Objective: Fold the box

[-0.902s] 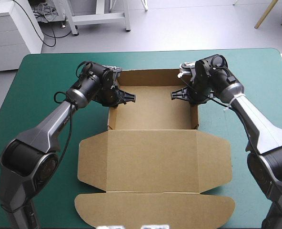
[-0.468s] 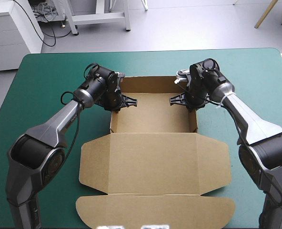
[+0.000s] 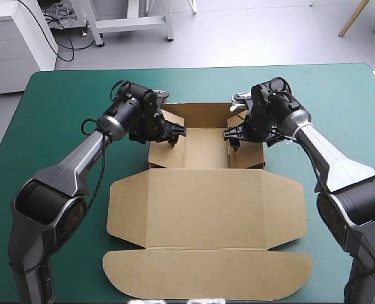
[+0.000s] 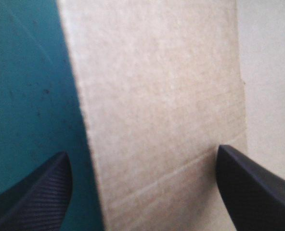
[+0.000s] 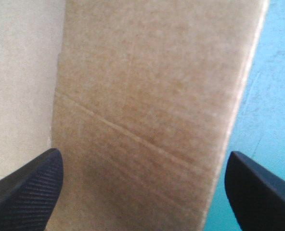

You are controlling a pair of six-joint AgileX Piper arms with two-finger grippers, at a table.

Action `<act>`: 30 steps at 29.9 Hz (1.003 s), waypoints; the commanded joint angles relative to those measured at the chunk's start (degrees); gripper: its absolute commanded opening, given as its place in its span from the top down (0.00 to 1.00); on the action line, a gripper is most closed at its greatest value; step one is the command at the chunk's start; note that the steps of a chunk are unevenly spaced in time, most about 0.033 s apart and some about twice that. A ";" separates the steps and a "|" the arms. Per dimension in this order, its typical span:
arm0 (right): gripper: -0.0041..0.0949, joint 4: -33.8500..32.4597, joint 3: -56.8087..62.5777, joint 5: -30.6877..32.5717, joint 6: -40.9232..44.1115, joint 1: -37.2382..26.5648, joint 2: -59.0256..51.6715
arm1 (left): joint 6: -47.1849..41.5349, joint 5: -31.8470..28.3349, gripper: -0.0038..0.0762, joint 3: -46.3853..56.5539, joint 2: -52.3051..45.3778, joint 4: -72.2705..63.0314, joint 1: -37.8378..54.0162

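The brown box point(image 3: 206, 209) lies mid-table, its tray part at the far end and its lid and rounded front flap flat toward the near edge. The far wall point(image 3: 203, 114) stands upright. The tray's left side flap point(image 3: 168, 149) and right side flap point(image 3: 246, 152) lean inward over the floor. My left gripper point(image 3: 175, 132) is open over the left flap, and my right gripper point(image 3: 233, 134) is open over the right flap. In the left wrist view the left gripper point(image 4: 142, 154) straddles brown board beside teal-green cover. The right gripper point(image 5: 143, 155) does the same in its wrist view.
Teal-green cover point(image 3: 54, 126) stretches out on both sides of the box. The rounded front flap point(image 3: 206, 275) reaches close to the table's near edge.
Both grippers have gone from shut to open. The tray's side flaps, upright just before, now lean inward over the floor. The arms have barely moved.
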 commanded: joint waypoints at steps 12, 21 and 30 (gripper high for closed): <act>0.10 -3.42 -10.66 -0.89 1.74 -1.73 -14.32 | 5.11 6.20 0.31 -23.82 -7.59 0.49 4.38; 0.10 -2.45 -5.20 -0.89 2.29 -1.73 -21.35 | 11.11 6.20 0.96 -20.72 -21.97 3.76 4.38; 0.10 -1.51 1.12 -1.70 3.03 -1.73 -20.38 | 13.52 6.20 0.96 -1.51 -43.35 4.50 4.38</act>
